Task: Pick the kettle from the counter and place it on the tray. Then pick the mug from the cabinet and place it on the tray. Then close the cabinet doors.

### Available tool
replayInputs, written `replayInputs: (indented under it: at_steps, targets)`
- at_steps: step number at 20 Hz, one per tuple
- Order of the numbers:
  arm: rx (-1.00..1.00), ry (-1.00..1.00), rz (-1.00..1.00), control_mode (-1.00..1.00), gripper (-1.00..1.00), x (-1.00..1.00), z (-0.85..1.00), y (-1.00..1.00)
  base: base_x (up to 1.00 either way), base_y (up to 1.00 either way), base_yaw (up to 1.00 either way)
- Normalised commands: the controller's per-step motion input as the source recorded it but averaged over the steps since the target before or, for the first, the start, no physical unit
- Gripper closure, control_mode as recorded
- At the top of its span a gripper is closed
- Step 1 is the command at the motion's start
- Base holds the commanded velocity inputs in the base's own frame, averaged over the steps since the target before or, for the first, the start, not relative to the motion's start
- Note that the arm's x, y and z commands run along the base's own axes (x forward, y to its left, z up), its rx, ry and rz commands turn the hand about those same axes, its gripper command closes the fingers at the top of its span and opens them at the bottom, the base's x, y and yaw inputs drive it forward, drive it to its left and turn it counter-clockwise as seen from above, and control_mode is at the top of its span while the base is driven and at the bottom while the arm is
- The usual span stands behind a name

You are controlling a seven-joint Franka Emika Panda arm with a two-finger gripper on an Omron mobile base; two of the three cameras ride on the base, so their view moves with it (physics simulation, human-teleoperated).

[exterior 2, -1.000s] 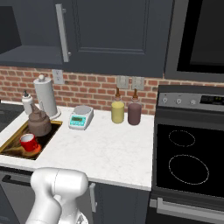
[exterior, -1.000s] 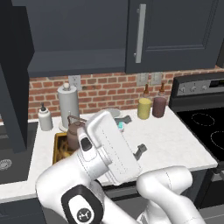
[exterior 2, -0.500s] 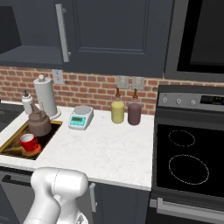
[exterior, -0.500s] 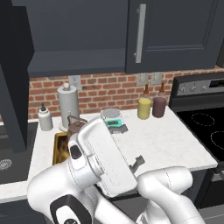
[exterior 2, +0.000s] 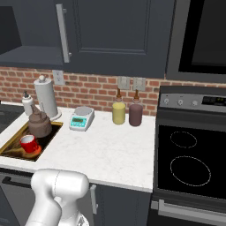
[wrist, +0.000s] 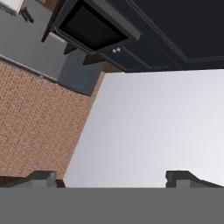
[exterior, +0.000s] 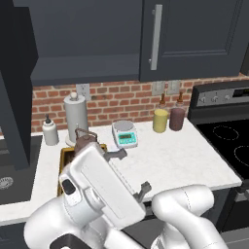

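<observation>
Kettle [exterior 2: 39, 125] and mug [exterior 2: 28, 143] both sit on the tray [exterior 2: 9, 146] at the lower left of the right base view, kettle at the far end, mug at the near end, close together but seemingly apart. What remains, by my judgement, is the cabinet doors. One door [exterior: 15, 82] stands swung out at the left edge of the left base view; another door [exterior: 189, 36], upper right, appears shut with its bar handle [exterior: 155, 36] vertical. Gripper [wrist: 112, 177] shows two fingertips well spread at the bottom of the hand view, holding nothing, aimed toward ceiling and brick wall. Assessment: the open door is a rigid flat panel, light on its hinge, smooth-faced and likely slippery; a push on its outer free edge, far from the hinge, should swing it with least effort
</observation>
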Motion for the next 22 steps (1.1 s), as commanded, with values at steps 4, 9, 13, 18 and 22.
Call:
replayInputs:
  at_steps: [4, 9, 13, 18, 22]
  targets:
    - [-0.16, 0.0, 0.0, -1.0, -1.0, -0.06, 0.01, 0.46, 0.0, 0.0, 0.0]
    - [-0.17, 0.0, 0.0, -1.0, -1.0, -0.02, 0.01, 0.52, 0.0, 0.0, 0.0]
    - [-0.16, 0.01, 0.0, -1.0, -1.0, 0.0, -0.01, 0.51, 0.0, 0.0, 0.0]
    - [-0.05, 0.0, 0.0, -1.0, -1.0, 0.0, -0.03, 0.29, 0.0, 0.0, 0.0]
    - [-0.06, 0.04, 0.0, -1.0, -1.0, 0.08, 0.0, 0.52, 0.0, 0.0, 0.0]
